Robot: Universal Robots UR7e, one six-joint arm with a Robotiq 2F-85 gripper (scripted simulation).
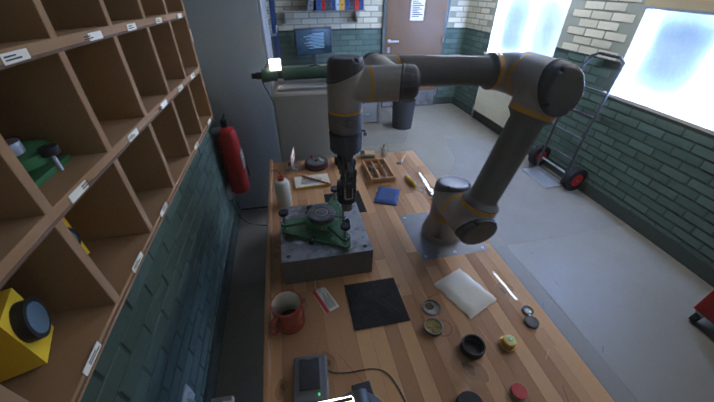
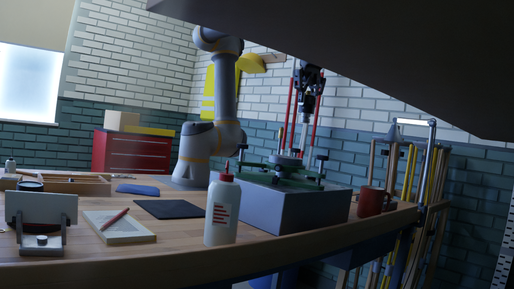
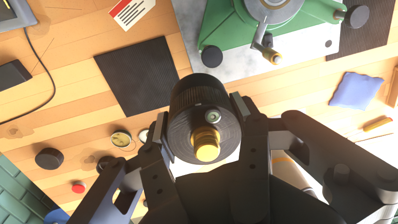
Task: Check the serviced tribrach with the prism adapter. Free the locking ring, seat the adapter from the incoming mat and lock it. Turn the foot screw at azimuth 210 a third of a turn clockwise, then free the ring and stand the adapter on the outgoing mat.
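Note:
The prism adapter (image 3: 204, 122) is a black knurled cylinder with a brass threaded stud and a small bubble vial on its end face. It is gripped by its knurled body in my closed gripper (image 3: 199, 119) and hangs upright in the air (image 2: 306, 108). It is above the bench, just off the edge of the green tribrach (image 1: 316, 226). The tribrach sits on a grey block (image 1: 325, 247). Its grey locking ring (image 3: 274, 9) has a lever with a brass tip (image 3: 271, 55). Black foot screws (image 3: 211, 55) stand at its corners.
A black ribbed mat (image 1: 376, 303) lies on the bench in front of the block. A second dark mat (image 3: 362, 30) lies behind the block. A red mug (image 1: 287, 313), a white bottle (image 1: 283, 191), a blue cloth (image 1: 387, 195) and small caps are scattered around.

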